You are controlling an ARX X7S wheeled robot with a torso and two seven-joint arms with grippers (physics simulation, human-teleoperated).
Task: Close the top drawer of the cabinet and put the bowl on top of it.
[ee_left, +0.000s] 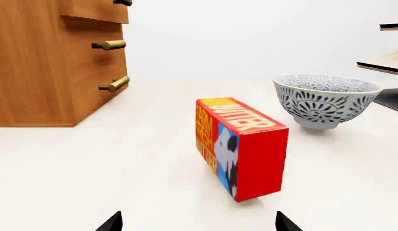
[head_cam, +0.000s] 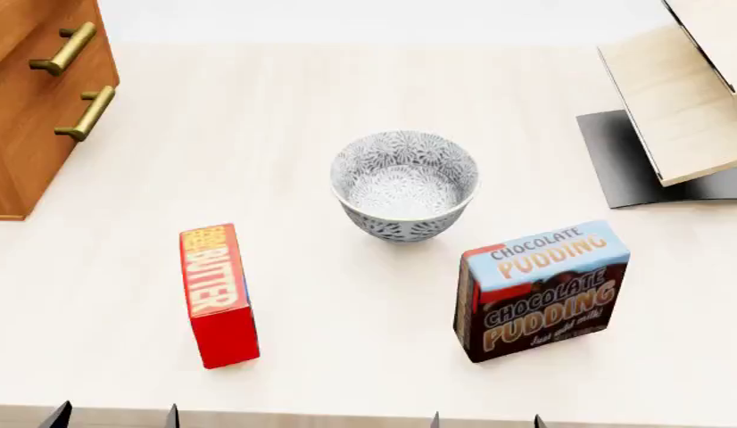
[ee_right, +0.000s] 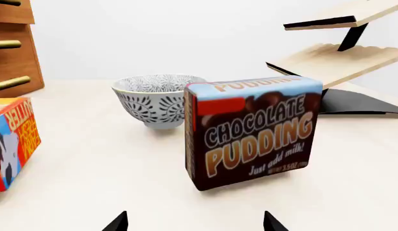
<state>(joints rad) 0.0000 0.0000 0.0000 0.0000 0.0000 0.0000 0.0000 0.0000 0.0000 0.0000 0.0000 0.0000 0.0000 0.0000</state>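
While the bowl (head_cam: pixel 404 185) stood upright mid-table, we saw the cabinet (head_cam: pixel 36 116) far left, its top drawer (ee_left: pixel 96 10) jutting forward over the lower fronts. A red butter box (head_cam: pixel 219 294) lay near left, a chocolate pudding box (head_cam: pixel 542 290) near right. Our left gripper (ee_left: pixel 199 224) and right gripper (ee_right: pixel 195 222) hung spread, holding nothing.

red box (head_cam: pixel 219 295): "BUTTER" | brown box (ee_right: pixel 254 131): "CHOCOLATE PUDDING", "Just add milk!"
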